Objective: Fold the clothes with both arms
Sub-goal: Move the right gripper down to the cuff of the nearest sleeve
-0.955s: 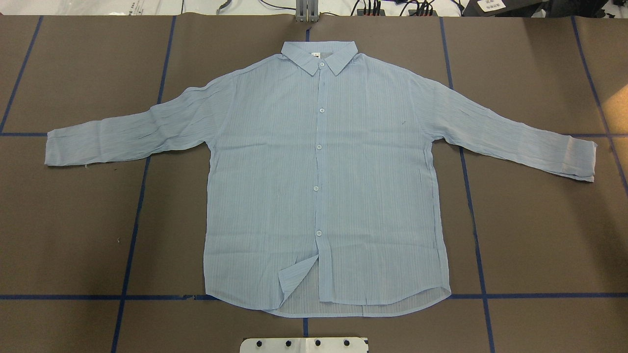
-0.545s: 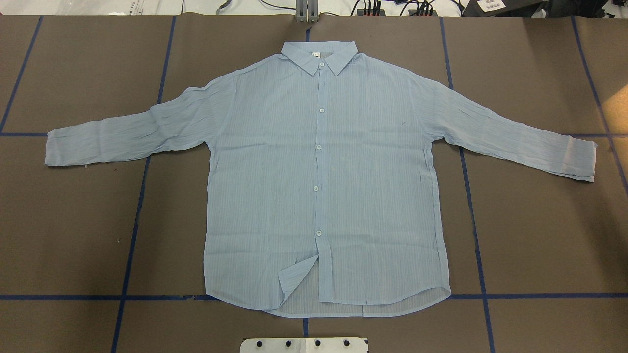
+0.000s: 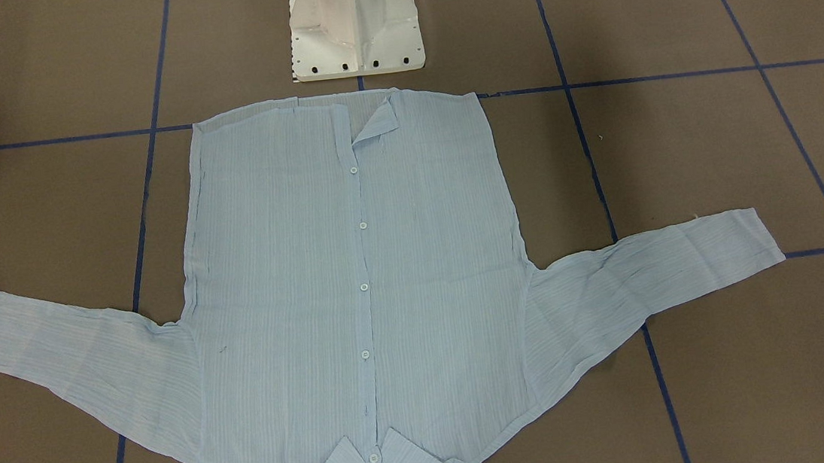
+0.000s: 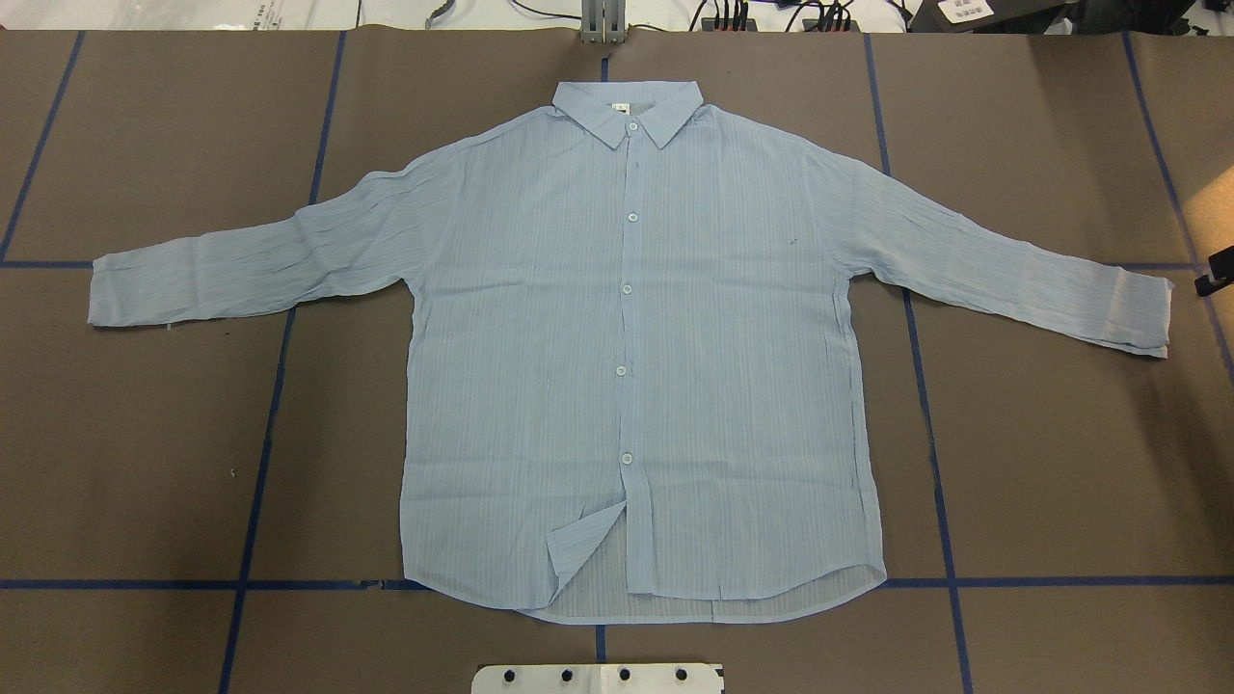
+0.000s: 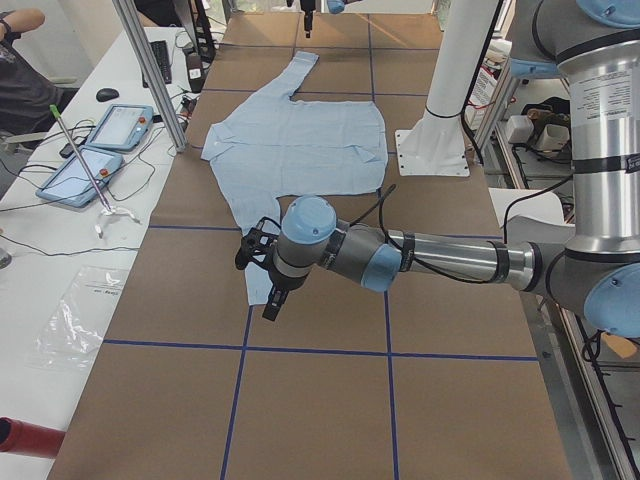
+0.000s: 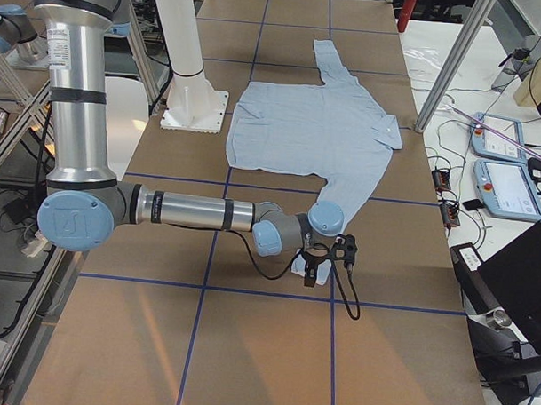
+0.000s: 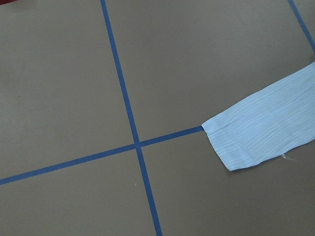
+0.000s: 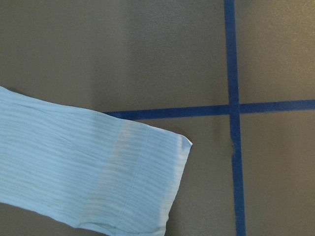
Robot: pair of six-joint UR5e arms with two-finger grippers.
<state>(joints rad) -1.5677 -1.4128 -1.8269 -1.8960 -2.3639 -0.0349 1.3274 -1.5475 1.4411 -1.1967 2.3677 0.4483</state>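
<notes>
Shows the shirt spread flat and front up on the brown table, buttoned down the middle, collar pointing away from the white pedestal base, both sleeves stretched out sideways, one lower front corner turned back by the hem. Places the left gripper just beyond the left cuff and the right gripper just beyond the right cuff, each over the table. Cannot tell of either pincer whether released or clenched, but shows neither touching the cloth.

Robotics lab: blue-taped table, teach pendants, aluminium posts.
</notes>
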